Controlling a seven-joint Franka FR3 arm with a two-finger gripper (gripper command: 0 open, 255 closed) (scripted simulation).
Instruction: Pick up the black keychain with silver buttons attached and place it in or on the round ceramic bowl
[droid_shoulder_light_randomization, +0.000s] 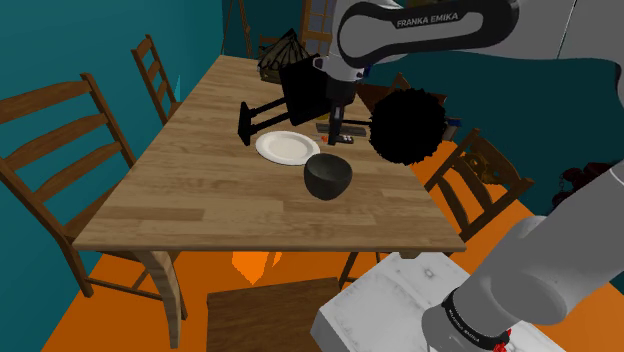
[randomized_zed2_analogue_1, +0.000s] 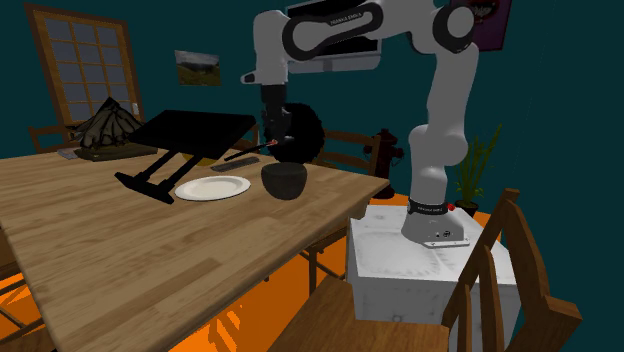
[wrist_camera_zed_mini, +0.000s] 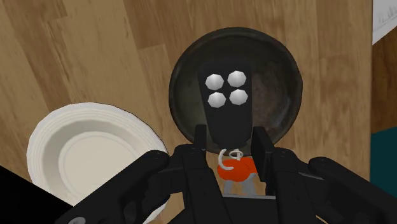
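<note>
The gripper (wrist_camera_zed_mini: 230, 139) is clamped narrowly on the black keychain (wrist_camera_zed_mini: 226, 105), whose four silver buttons face up. It hangs over the dark round bowl (wrist_camera_zed_mini: 283, 89), beside a white plate (wrist_camera_zed_mini: 83, 159). The arm (droid_shoulder_light_randomization: 420, 35) reads "FRANKA EMIKA".

Black keychain (wrist_camera_zed_mini: 226, 121) with four silver buttons (wrist_camera_zed_mini: 238, 79), white ring and orange-red tag (wrist_camera_zed_mini: 234, 170). Near-black bowl (wrist_camera_zed_mini: 283, 83), brown-mottled inside. White plate (wrist_camera_zed_mini: 89, 159). Light brown, grained table (wrist_camera_zed_mini: 95, 51). All-black gripper (wrist_camera_zed_mini: 230, 137). Shoulder view: orange floor (droid_shoulder_light_randomization: 100, 315) lower left, teal wall (droid_shoulder_light_randomization: 60, 50) upper left.
</note>
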